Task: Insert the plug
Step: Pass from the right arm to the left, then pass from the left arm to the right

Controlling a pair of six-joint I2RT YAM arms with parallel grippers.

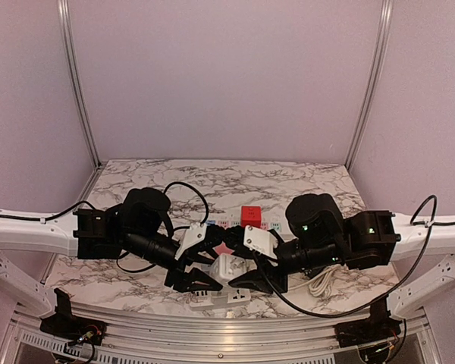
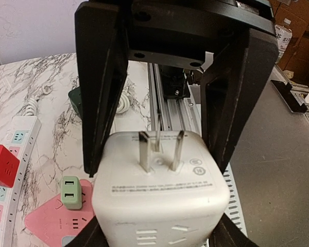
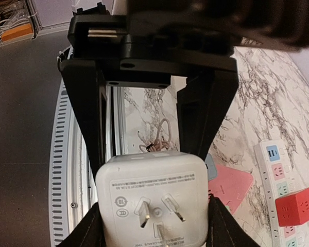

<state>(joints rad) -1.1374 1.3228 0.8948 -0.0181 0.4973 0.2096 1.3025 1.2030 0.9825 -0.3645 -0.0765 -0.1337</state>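
Note:
The plug (image 2: 159, 206) is a white cube adapter with three metal prongs on its upper face. It hangs between both grippers above the table's near edge, the plug (image 1: 229, 266) showing white between the black fingers. My left gripper (image 2: 157, 167) has its two black fingers (image 2: 100, 103) pressed against opposite sides of the cube. My right gripper (image 3: 153, 164) is shut on the same plug (image 3: 152, 190) from the other side, and its fingers show as dark shapes reaching down from the top of the left wrist view.
A long white power strip (image 2: 20, 149) carries a red cube adapter (image 2: 2, 164). A pink socket block (image 2: 49, 218) with a green adapter (image 2: 70, 191) lies beside it. Another white socket strip (image 1: 224, 297) lies under the grippers. A coiled cable (image 1: 322, 282) sits at the right.

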